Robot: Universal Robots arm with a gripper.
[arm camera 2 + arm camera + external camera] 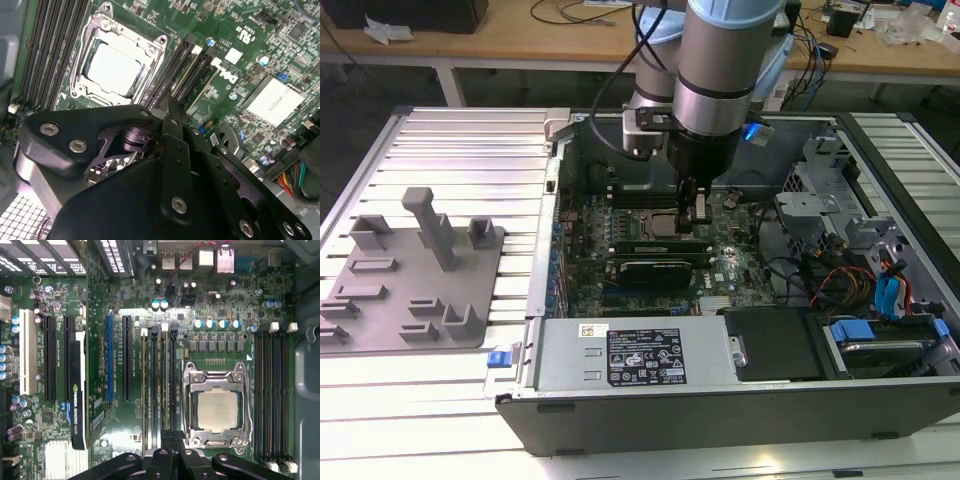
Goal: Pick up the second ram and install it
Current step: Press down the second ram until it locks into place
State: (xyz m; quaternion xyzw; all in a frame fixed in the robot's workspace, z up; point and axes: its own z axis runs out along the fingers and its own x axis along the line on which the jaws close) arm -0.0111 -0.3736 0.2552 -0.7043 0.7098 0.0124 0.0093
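Gripper [699, 205] of black metal hangs low inside the open grey computer case [720, 400], directly above the long black memory slots [159, 385] beside the silver processor socket [216, 410]. Its jaws are pressed together with nothing between them. Case walls stand well apart from the arm; the grey plastic fixture plate [415, 285] lies outside on the ribbed desk [470, 150].

One computer case [620, 370], one processor [216, 411]
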